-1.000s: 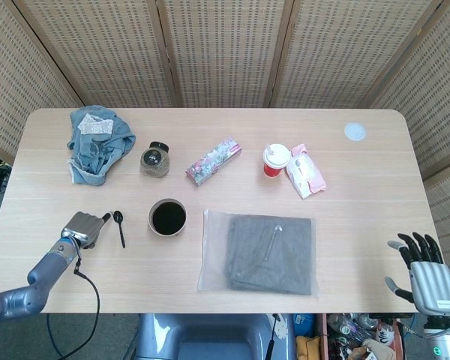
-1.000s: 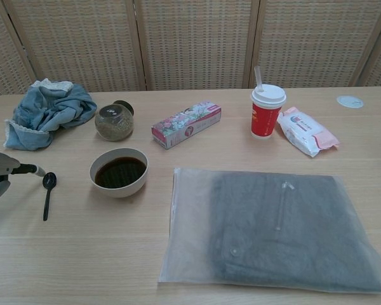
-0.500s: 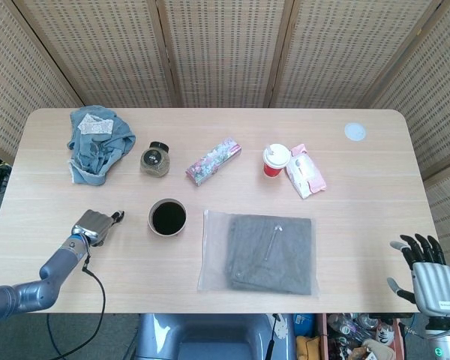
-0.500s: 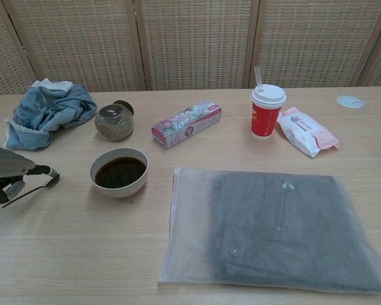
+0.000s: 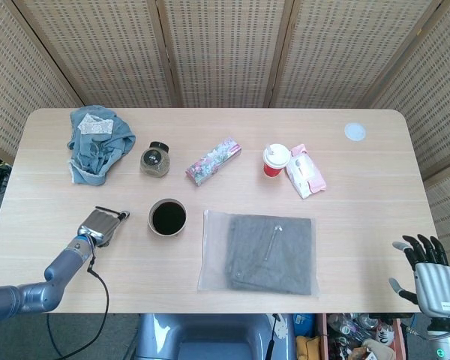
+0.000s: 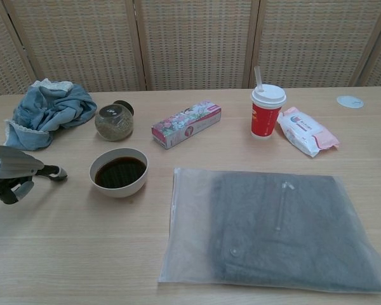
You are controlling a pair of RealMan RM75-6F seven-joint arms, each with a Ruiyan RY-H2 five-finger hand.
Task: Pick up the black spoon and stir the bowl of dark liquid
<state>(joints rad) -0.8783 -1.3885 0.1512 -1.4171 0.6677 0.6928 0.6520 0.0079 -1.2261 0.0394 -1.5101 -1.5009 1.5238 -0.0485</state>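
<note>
From overhead, the left robot hand (image 5: pixel 101 224) hovers near the left front part of the pale wooden surface (image 5: pixel 360 180), its fingertips at the bowl end of the small black plastic spoon (image 5: pixel 123 216), whose thin handle shows along the hand's far side and whose dark tip pokes out toward the round white bowl of dark liquid (image 5: pixel 168 217) just to its right. The spoon looks light, thin and stiff, likely slick; a hold high on the handle would leave the bowl end free for stirring, and too loose a pinch could let it twist. The white bowl seems light enough to slide if nudged, and its liquid sits close enough to the rim to slop. The right robot hand (image 5: pixel 429 275) hangs off the front right corner, fingers spread and holding nothing. The spoon's handle lies in view along the left hand, so which end is which can be told.

From chest height, the left robot hand (image 6: pixel 9 171) enters at the left edge, partly cut off by the frame, gripping the black spoon (image 6: pixel 56 171), whose short dark end points at the bowl (image 6: pixel 119 171) without touching it. The grip itself lies in view in front of the metal shell. The right robot hand does not appear here.
</note>
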